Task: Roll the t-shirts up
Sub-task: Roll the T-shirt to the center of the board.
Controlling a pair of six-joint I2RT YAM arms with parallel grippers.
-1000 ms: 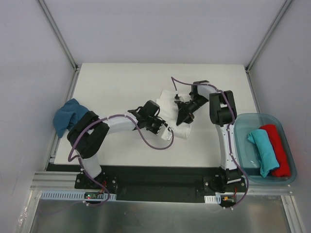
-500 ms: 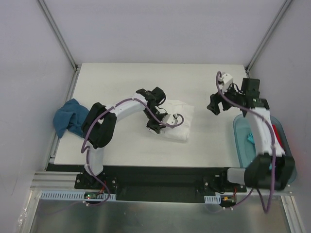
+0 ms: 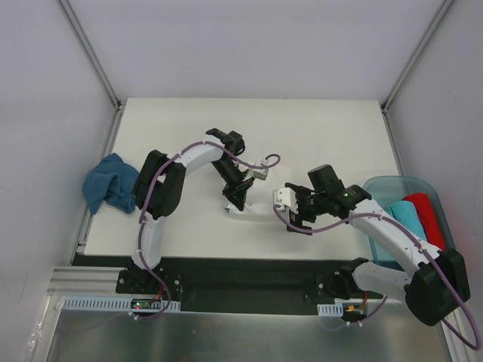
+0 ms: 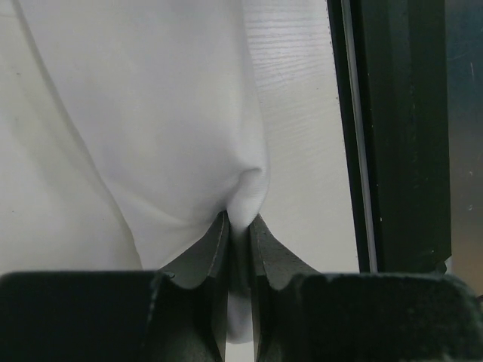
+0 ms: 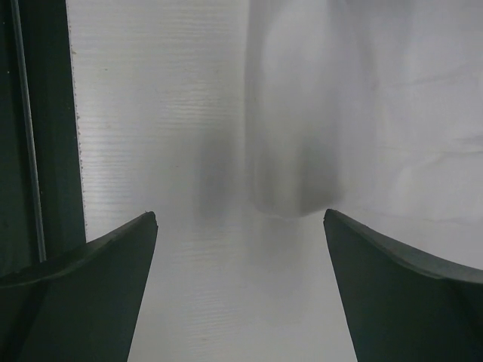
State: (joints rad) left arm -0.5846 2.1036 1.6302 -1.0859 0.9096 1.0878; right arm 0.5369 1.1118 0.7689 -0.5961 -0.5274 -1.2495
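The white t-shirt (image 3: 261,197) lies bunched on the table's middle; its print is hidden. My left gripper (image 3: 235,199) is shut on a fold of its edge, and white cloth (image 4: 151,113) sits pinched between the jaws (image 4: 239,220). My right gripper (image 3: 296,219) is open and empty just right of the shirt, low over the table (image 5: 189,151). The shirt's edge (image 5: 362,113) lies ahead of its fingers (image 5: 240,219), not touching them. A dark blue t-shirt (image 3: 110,188) lies crumpled at the table's left edge. The teal (image 3: 404,215) and red (image 3: 427,217) t-shirts lie rolled in the bin.
A clear blue plastic bin (image 3: 381,188) stands at the right edge of the table, partly behind my right arm. The table's near edge and black rail (image 4: 392,136) run close to the left gripper. Enclosure walls and posts stand around the table.
My right arm swung from the far right by the bin down to the shirt's near right side. My left gripper shifted along the shirt and now pinches its edge.
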